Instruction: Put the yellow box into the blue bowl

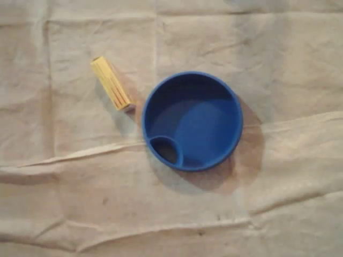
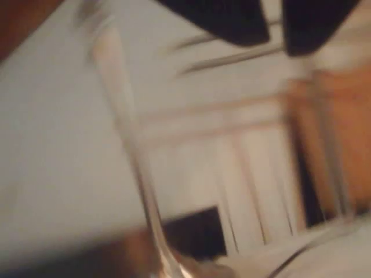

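Yellow box lies flat on the cloth, long axis running diagonally from upper left to lower right in the overhead view. Its lower-right end sits just beside the blue bowl, not touching the rim. The bowl is empty and upright, with a small pocket inside at its lower left. Task looks not yet started, so the step in hand is the reach and grasp. The wrist view is heavily blurred. Two dark shapes at its top are likely the gripper, but I cannot tell whether the fingers are spread or closed. For the grasp, come down over the middle of the box with the jaws turned across its short width, not along the diagonal. The end near the bowl is tight, so stay clear of the rim. Lift straight up, clear the rim fully, then release low over the open main area, not the pocket, so the box doesn't bounce out.
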`<action>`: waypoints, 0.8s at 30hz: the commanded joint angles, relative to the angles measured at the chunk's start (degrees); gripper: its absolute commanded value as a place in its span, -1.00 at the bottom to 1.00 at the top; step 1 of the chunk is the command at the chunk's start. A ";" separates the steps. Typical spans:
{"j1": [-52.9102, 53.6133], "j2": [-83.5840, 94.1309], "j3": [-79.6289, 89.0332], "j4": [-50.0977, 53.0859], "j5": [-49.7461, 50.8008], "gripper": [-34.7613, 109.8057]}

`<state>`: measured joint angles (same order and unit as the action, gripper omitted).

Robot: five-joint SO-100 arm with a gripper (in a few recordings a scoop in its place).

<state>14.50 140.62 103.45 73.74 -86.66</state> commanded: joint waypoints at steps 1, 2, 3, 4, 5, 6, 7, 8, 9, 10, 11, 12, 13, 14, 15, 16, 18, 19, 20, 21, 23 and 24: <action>4.22 -4.92 -1.76 -2.11 -13.71 -0.52; 5.19 -5.89 -2.11 -2.20 -17.14 -0.52; 6.06 -7.21 -2.72 -2.55 -20.92 -0.52; 7.12 -8.79 -3.43 -2.90 -24.70 -0.52; 8.00 -10.02 -4.04 -3.25 -28.30 -0.52; 9.05 -11.25 -4.66 -3.52 -31.82 -0.52; 10.11 -12.92 -5.19 -3.78 -35.16 -0.52; 11.07 -14.68 -5.71 -3.96 -38.32 -0.52; 12.13 -16.61 -6.50 -4.31 -41.48 -0.52; 13.01 -18.46 -7.38 -4.48 -44.47 -0.52; 13.89 -20.48 -8.53 -4.57 -47.46 -0.52; 14.77 -22.50 -9.76 -4.66 -50.36 -0.52; 15.64 -24.52 -11.25 -4.31 -53.17 -0.52; 16.52 -26.54 -13.01 -3.87 -56.07 -0.52; 17.31 -28.48 -14.68 -3.87 -58.80 -0.52; 18.19 -30.50 -16.26 -3.87 -61.26 -0.52; 19.60 -34.45 -18.98 -3.87 -65.57 -0.52; 20.21 -36.30 -20.21 -3.87 -67.24 -0.52; 20.83 -38.14 -21.62 -3.87 -68.82 -0.52; 21.45 -39.99 -22.94 -3.78 -70.05 -0.52; 22.85 -43.68 -25.49 -3.16 -71.81 -0.51; 23.64 -45.53 -26.81 -2.55 -72.77 -0.50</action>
<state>35.60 98.96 84.38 70.40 -155.04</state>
